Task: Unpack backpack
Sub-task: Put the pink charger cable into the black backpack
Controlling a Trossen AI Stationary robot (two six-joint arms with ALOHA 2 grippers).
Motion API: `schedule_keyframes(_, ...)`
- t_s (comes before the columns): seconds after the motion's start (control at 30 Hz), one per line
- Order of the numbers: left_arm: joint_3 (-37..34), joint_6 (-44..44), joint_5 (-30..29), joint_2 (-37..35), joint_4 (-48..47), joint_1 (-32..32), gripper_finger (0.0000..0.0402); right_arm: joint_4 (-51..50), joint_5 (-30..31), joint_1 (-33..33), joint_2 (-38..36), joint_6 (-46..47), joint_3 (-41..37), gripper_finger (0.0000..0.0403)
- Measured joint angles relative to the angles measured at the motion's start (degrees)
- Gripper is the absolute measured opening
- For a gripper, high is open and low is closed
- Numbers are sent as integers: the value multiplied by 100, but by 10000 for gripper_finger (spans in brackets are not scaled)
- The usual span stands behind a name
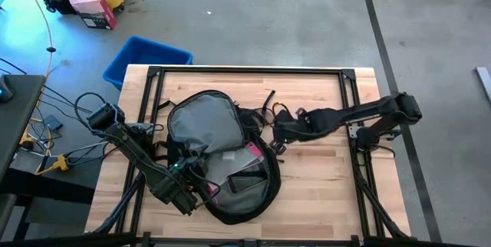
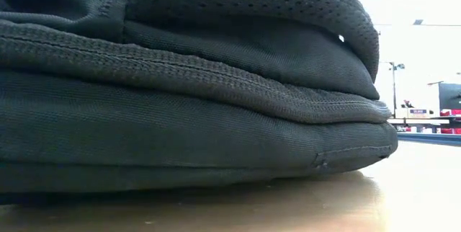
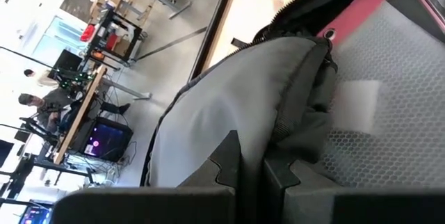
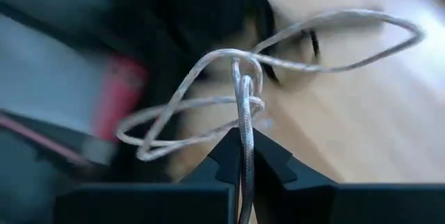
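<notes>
My right claw is pinching a looped silvery cable, lifting it beside the backpack. My left claw is clamping the backpack's grey flap over the counter.

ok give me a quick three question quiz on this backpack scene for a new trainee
1. True or false: the large black fabric backpack lies open on the light wooden table.
2. What is the right tool shut on?
A. a coiled clear silvery cable
B. a backpack strap
C. nothing
3. Fill in: the left tool is shut on the backpack's grey ____.

Key:
1. True. Its grey inside and a pink-edged pouch show in the high view.
2. A. The cable runs between the fingers in the right wrist view.
3. Flap, meaning the grey fabric at the opening, seen in the left wrist view.
</notes>
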Motion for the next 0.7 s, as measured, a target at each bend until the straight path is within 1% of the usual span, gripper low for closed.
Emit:
schedule_keyframes(0.1,0,-4,-77,0,0,0,1,559,297,441,63,-442,450,1)
schedule_keyframes(0.2,39,-41,-266,4,-4,0,1,1296,313,784,353,-890,705,0)
schedule_keyframes(0.3,166,-46,-385,4,-26,0,1,2016,168,981,881,-1368,845,0)
schedule_keyframes(0.37,254,-52,-444,4,-58,-9,1,2348,-111,1023,1311,-1683,931,0)
schedule_keyframes(0.43,322,-57,-471,4,-70,-36,1,2486,-548,1053,1736,-1974,1058,0)
schedule_keyframes(0.5,354,-61,-494,4,-66,-63,1,2524,-795,1058,2117,-2092,1212,0)
schedule_keyframes(0.6,388,-59,-555,4,-57,-88,1,2540,-824,1020,2597,-2068,1469,0)
schedule_keyframes(0.7,389,-59,-847,4,-75,-94,1,2534,-908,939,2935,-2135,1751,0)
